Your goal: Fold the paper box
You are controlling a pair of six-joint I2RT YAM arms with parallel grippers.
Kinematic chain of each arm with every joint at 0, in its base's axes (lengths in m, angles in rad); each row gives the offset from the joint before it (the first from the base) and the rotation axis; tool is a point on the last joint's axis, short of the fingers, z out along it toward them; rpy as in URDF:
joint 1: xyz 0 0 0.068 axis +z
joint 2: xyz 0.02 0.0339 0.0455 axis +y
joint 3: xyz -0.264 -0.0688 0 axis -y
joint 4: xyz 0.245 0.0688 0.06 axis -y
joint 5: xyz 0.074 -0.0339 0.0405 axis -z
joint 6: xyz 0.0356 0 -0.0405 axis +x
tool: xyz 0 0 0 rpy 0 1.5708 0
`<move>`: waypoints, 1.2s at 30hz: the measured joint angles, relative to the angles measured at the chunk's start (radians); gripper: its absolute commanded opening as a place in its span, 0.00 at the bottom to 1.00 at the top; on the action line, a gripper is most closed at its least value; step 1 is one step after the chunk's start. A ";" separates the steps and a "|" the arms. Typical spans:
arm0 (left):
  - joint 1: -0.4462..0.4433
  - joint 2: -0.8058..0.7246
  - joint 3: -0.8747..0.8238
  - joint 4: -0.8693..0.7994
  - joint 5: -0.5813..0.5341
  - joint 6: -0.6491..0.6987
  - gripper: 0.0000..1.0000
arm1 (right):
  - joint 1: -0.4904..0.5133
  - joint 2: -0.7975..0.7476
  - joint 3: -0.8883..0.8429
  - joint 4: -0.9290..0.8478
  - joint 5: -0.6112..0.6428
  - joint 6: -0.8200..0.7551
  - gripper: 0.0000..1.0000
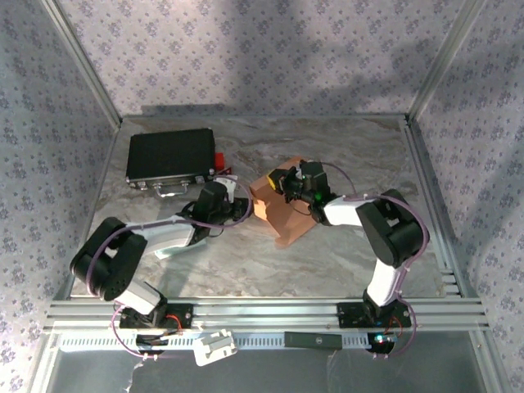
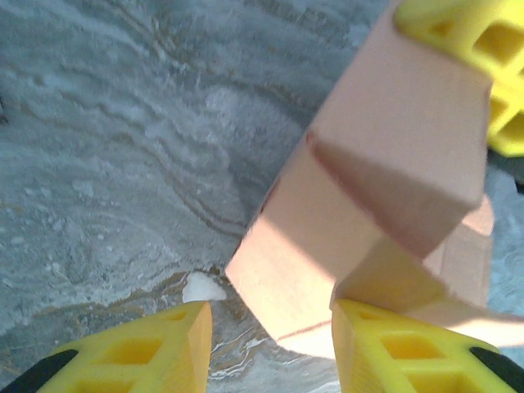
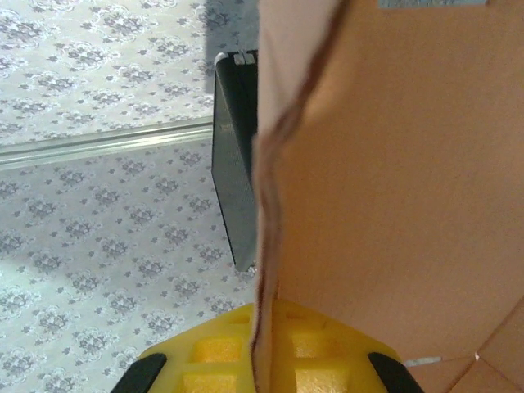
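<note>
I have the brown paper box (image 1: 288,217), partly folded, sitting near the middle of the grey marbled tabletop (image 1: 270,266), between my two arms and well to the right of the black hard case (image 1: 170,157) at the back left. The right gripper (image 1: 286,182) is clamped tight on the box's upper flap, with the cardboard edge running down between its yellow fingers (image 3: 327,360). The left gripper (image 2: 272,319) stands parted at the box's lower corner. One of its fingers overlaps the cardboard, while the other is clear of it, with bare table showing in the gap.
</note>
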 measured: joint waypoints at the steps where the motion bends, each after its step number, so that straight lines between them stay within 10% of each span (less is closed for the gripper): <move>1: 0.000 -0.020 0.001 -0.005 -0.002 0.000 0.43 | 0.005 -0.021 0.008 -0.033 0.003 0.000 0.00; 17: 0.000 -0.091 0.052 -0.080 0.003 0.000 0.45 | 0.039 -0.170 0.066 -0.296 0.079 0.000 0.00; 36: -0.021 0.039 -0.036 0.022 -0.069 -0.008 0.46 | 0.056 0.029 -0.050 0.128 0.125 0.000 0.00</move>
